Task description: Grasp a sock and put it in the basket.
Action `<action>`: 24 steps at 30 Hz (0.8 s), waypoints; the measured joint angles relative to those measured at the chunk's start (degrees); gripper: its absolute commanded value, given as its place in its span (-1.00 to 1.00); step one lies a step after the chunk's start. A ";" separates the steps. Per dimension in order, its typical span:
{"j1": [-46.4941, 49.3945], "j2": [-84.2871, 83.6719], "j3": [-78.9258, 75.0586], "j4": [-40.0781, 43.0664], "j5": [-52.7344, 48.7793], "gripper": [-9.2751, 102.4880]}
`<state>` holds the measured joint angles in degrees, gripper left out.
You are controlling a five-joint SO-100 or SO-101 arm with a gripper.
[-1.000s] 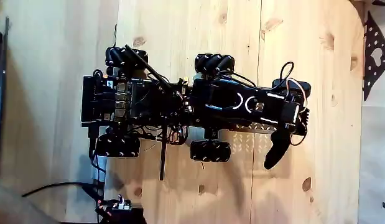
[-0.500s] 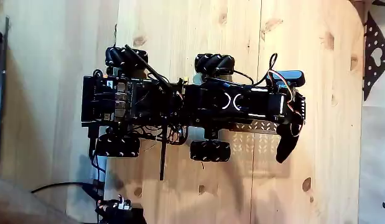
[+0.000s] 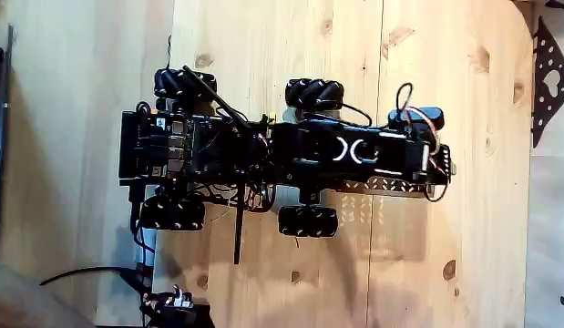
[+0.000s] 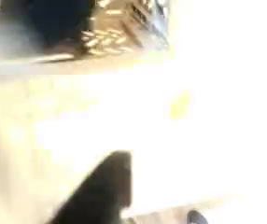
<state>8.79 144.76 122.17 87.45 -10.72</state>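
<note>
since a second ago your arm (image 3: 354,150) has swung in over the robot body: the sock hung off the lower right end of the arm in the fixed view then, out past the chassis edge, and now that dangling dark shape is gone from that spot and the arm lies straight along the body, its white markings facing up. you can see the basket (image 3: 373,187) as a strip of perforated metal along the arm's lower side at the robot's right end, with its hole pattern throwing light spots on the wooden table (image 3: 263,55) just below. in the blurred wrist view a dark stiff shape, a gripper finger (image 4: 101,191), shows at the bottom centre, and the basket's perforated wall (image 4: 124,28) sits at the top. you cannot tell from either view whether the gripper (image 3: 436,164) is spread or pinching the sock. wheels (image 3: 313,92) sit on both sides of the body.
</note>
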 measured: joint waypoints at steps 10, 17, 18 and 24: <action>-1.49 -1.76 1.49 -12.74 1.67 -0.83; -7.65 2.37 10.02 -22.76 5.01 -0.83; -8.70 4.13 10.99 -23.47 4.92 -0.83; -10.90 16.70 14.41 -21.45 8.88 -0.83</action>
<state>-2.11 161.46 136.58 66.01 -1.85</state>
